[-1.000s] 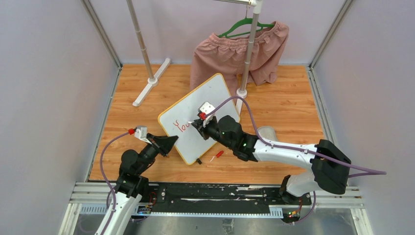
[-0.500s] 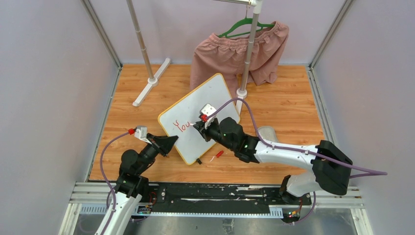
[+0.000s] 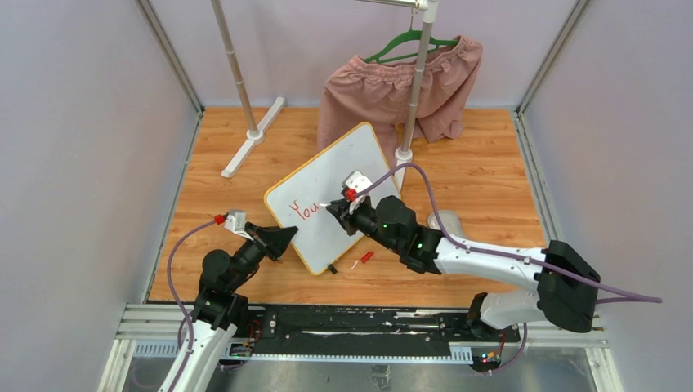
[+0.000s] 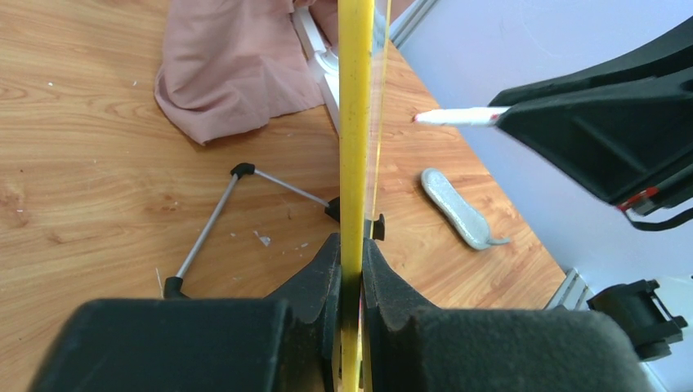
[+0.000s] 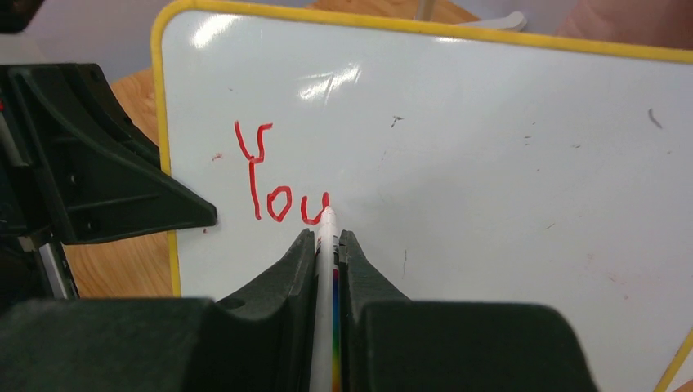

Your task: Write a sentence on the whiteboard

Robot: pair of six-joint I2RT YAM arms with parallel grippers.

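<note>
Three letters of the sentence [image 5: 282, 184] show; the right gripper [image 5: 327, 237] clamps a mostly hidden marker [image 5: 326, 269], the left gripper [image 4: 351, 245] pinches the whiteboard [image 3: 323, 175] edge.

Table [image 3: 490, 171]: light wooden boards, closed in by pale lilac walls [image 3: 82, 163] at the left, the right and the far side.
Pink shorts [image 3: 376, 98]: they hang on a green hanger [image 3: 406, 42] above the far edge, right of the middle; the lower hem reaches the wood.
Rack poles: one grey pole [image 3: 417, 82] stands in front of the shorts on a round white base [image 3: 403, 153]. The second pole [image 3: 235, 69] rises near the far left corner from a long white foot [image 3: 237, 159].
Grey oblong piece [image 4: 458, 208]: lies flat on the wood, toward the right edge.
Small red piece [image 3: 367, 256]: lies toward the near edge, about the middle.
</note>
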